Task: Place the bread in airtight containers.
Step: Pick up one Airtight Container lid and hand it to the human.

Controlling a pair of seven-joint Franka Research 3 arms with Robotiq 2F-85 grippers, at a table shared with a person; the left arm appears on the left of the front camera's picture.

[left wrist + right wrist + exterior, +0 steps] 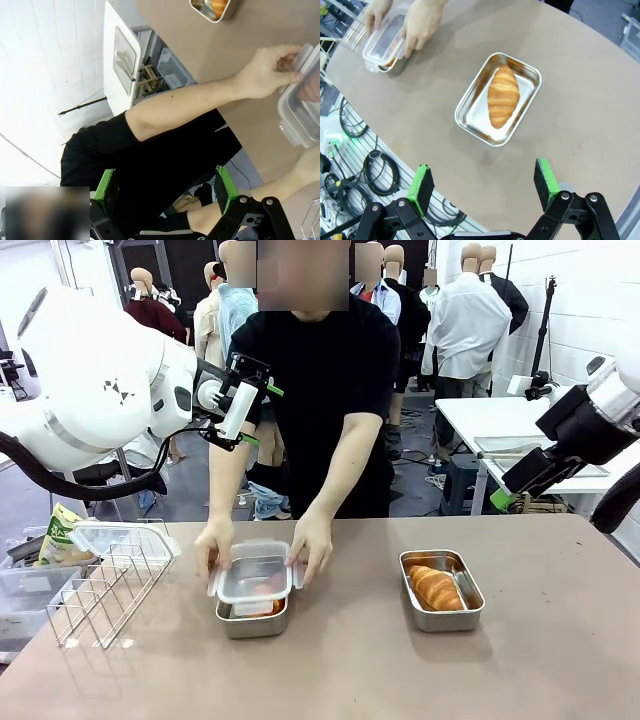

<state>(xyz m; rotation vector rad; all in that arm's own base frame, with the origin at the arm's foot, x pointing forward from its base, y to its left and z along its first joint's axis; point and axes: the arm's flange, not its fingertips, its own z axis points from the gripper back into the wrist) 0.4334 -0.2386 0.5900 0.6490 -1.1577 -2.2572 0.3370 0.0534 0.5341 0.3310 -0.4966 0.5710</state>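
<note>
A person's two hands (312,548) press a clear lid onto the left airtight container (253,602). Golden bread (264,589) shows dimly through that lid. The right airtight container (441,590) stands uncovered with one bread (435,587) lying in it, seen from above as pan (470,107) and roll (503,96). My left gripper (258,415) hangs open high up, left of centre, in front of the person's arm; its pads (106,185) frame the person's sleeve. My right gripper (503,498) is open in the air at the right, its fingers (543,180) above the table edge near the uncovered pan.
A wire rack (100,585) lies at the table's left with a spare clear lid (115,540) on it. A green-and-yellow bag (60,535) and a clear bin (20,590) sit beyond the left edge. A white table (500,420) stands behind on the right.
</note>
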